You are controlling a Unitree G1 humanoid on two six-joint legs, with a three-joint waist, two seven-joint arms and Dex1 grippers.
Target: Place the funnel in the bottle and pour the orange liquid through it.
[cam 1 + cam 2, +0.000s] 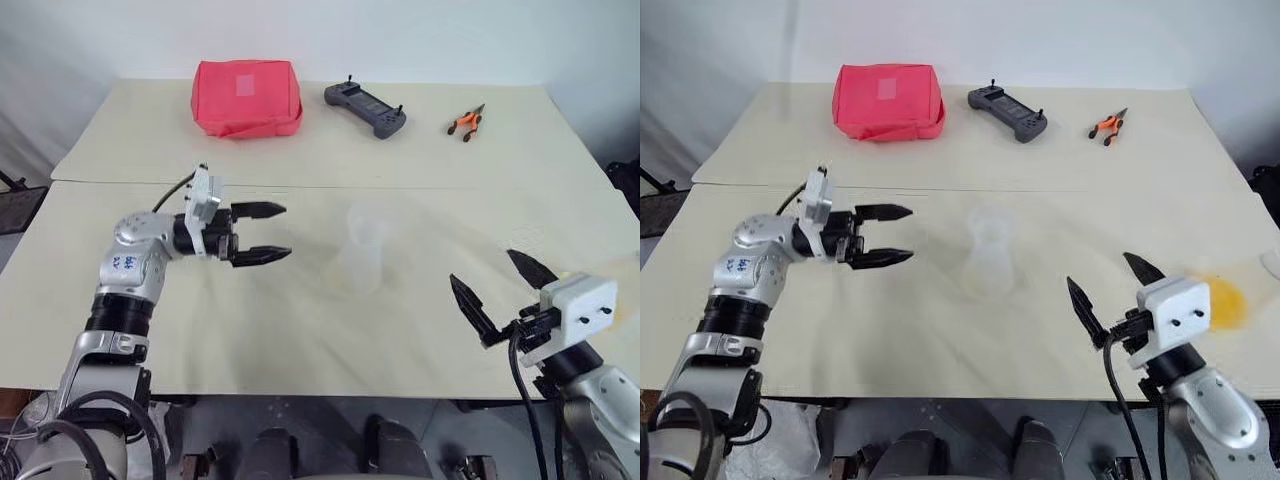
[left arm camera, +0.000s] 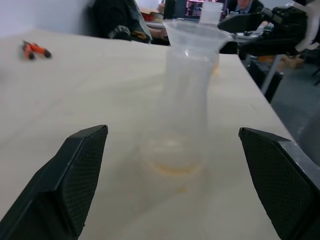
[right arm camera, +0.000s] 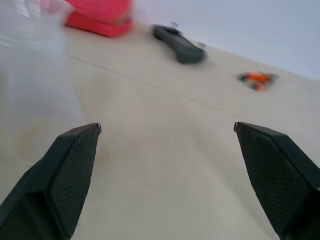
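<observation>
From the head camera, a clear, colourless flask-like bottle (image 1: 362,262) stands near the middle of a cream-coloured table (image 1: 300,330), a faint clear plastic funnel (image 1: 366,225) seated in its neck; at the table's right edge, past the right arm, lies a patch of translucent yellow-orange liquid (image 1: 1225,300) whose container cannot be made out. The left gripper (image 1: 262,233) hangs level beside the bottle, pointing at it, its black fingers apart and gripping nothing. The right gripper (image 1: 503,290) hovers near the table's front right edge, pointing forward, jaws spread wide and empty. At the far side lie a red fabric pouch (image 1: 246,97), a dark grey handheld controller (image 1: 365,109) and orange-handled pliers (image 1: 466,122). From the left wrist, the funnel's wide mouth sits on the bottle's neck, a thin orange film ringing the base. From the right wrist, bare tabletop lies between the spread fingers.
</observation>
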